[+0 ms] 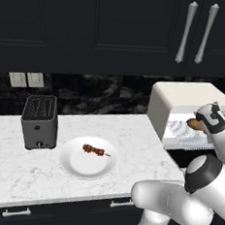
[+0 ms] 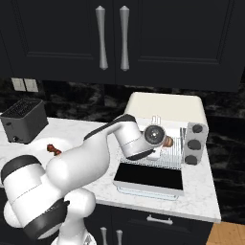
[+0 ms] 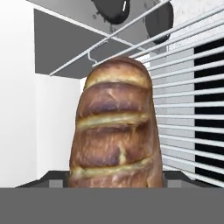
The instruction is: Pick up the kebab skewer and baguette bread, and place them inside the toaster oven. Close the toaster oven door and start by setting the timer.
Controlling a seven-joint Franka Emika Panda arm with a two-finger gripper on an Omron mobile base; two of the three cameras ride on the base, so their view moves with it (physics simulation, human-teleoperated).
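The baguette bread [image 3: 116, 127], a golden-brown scored loaf, sits between the fingers of my gripper [image 2: 162, 142], which is shut on it. I hold it over the wire rack [image 2: 173, 149] at the mouth of the cream-white toaster oven [image 2: 165, 107]. From the left, the baguette bread [image 1: 195, 124] pokes out ahead of my hand at the oven opening. The toaster oven door [image 2: 150, 177] lies folded down flat, dark glass up. The kebab skewer [image 1: 93, 150], dark red-brown chunks on a stick, lies on the white plate [image 1: 87, 170], far left of my gripper.
A dark grey slot toaster [image 1: 39, 121] stands left of the plate on the marble counter [image 1: 132, 131]. Dark knobs [image 2: 194, 143] line the oven's right panel. Black cabinets with silver handles [image 2: 112, 38] hang overhead.
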